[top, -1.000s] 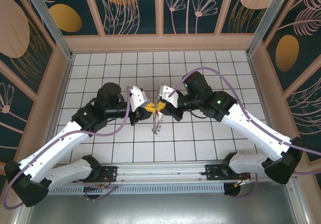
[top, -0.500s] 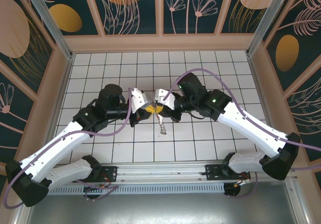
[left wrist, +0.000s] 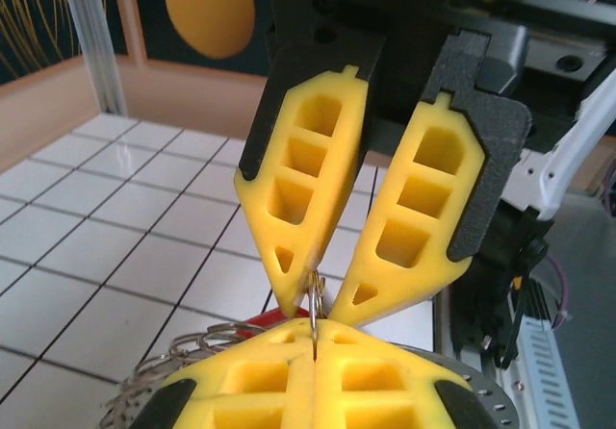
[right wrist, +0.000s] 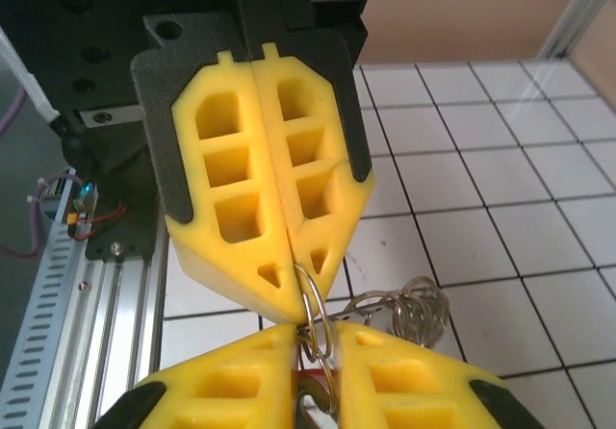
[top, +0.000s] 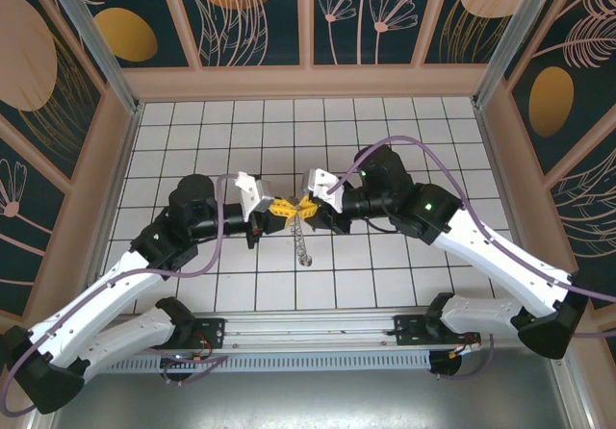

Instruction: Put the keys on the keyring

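Jaws of left gripper [left wrist: 314, 329] clamp keyring [right wrist: 313, 306]; right gripper [left wrist: 317, 300] gapes slightly, perhaps around it.

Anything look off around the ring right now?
Nothing damaged. The keyring dangles, pinched at the tips of the shut left gripper, while the right gripper has its jaws slightly apart around it; that hold looks slim.

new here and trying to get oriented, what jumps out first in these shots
The left tool, shut, and the right tool, slightly open, meet tip to tip over the middle of the white tiled table. Caught between them, the silvery keyring hangs down toward the tiles.
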Tool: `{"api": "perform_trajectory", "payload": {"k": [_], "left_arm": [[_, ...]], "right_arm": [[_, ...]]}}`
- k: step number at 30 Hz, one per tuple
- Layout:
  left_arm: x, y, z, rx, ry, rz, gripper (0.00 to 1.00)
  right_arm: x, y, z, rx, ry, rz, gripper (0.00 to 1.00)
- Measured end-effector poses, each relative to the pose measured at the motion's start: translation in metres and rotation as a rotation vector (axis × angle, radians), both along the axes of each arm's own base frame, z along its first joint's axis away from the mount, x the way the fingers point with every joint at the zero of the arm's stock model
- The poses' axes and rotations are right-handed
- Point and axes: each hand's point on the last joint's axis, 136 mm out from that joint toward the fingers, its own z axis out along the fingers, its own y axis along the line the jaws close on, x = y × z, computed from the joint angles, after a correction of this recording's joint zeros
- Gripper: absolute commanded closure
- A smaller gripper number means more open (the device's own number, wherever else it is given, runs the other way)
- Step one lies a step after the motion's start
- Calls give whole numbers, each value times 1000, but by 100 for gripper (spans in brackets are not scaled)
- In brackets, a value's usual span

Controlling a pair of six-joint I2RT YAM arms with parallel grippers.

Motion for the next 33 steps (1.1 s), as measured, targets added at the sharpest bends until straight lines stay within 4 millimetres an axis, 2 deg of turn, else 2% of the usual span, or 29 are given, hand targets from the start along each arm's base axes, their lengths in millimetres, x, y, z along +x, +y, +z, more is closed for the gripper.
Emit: {"api": "perform_trajectory", "payload": {"k": [7,9,12,17,20,23,27,31,33], "left_arm": [[-10,-1,20,-85,-9,-42,100],[-13,0,23,-110,-8,-54,100],[-17,0,28,-144,-8,-74,100],[-20,-1,35,-171,-17,-92,100],[-16,-2,32,-141,-14,-80,99],[-8,-4,29,-76,-16,-52,89],[7,-4,22,17,-24,5,86],[18,-4,9,102,-18,46,86],[23,-3,1,137,-13,58,92]], "right_arm": [[-10,-1,20,98,-7,23,82],[-13,-2,24,121,-8,30,86],[-17,-3,30,154,-8,43,98],[-21,-5,38,186,-13,54,100],[-18,-6,35,178,-12,46,100],[-12,-7,31,146,-11,21,100],[2,-4,25,69,-19,-10,100],[11,-2,10,-23,-11,-28,100],[16,-2,3,-70,-6,-38,100]]}}
